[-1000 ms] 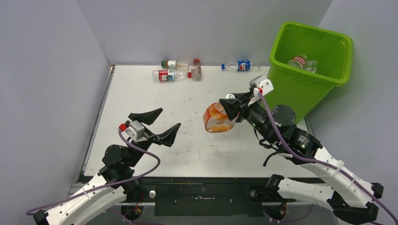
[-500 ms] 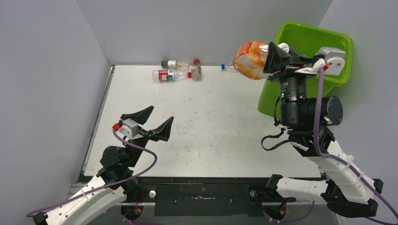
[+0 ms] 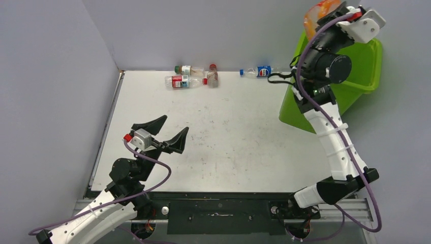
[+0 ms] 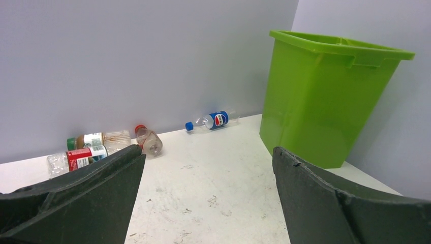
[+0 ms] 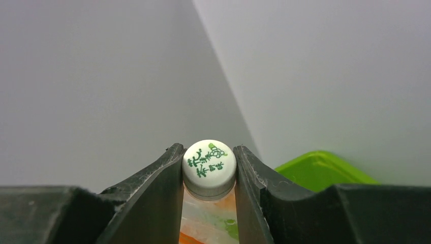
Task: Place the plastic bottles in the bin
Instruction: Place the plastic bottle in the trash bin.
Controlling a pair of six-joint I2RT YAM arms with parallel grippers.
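You're in a robotics lab cell. Plain grey panels [image 3: 203, 30] stand behind and either side of the scuffed white worktop [image 3: 228, 142]. Two robot arms [image 3: 101, 213] are bolted at its near edge.

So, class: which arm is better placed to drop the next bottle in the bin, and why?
Right. The right tool is shut on the orange bottle, raised at the bin. The left tool is open and empty, well above the table, away from the bin.

White table [image 3: 228, 147], four bottles [image 3: 179, 81], green bin [image 3: 297, 109]
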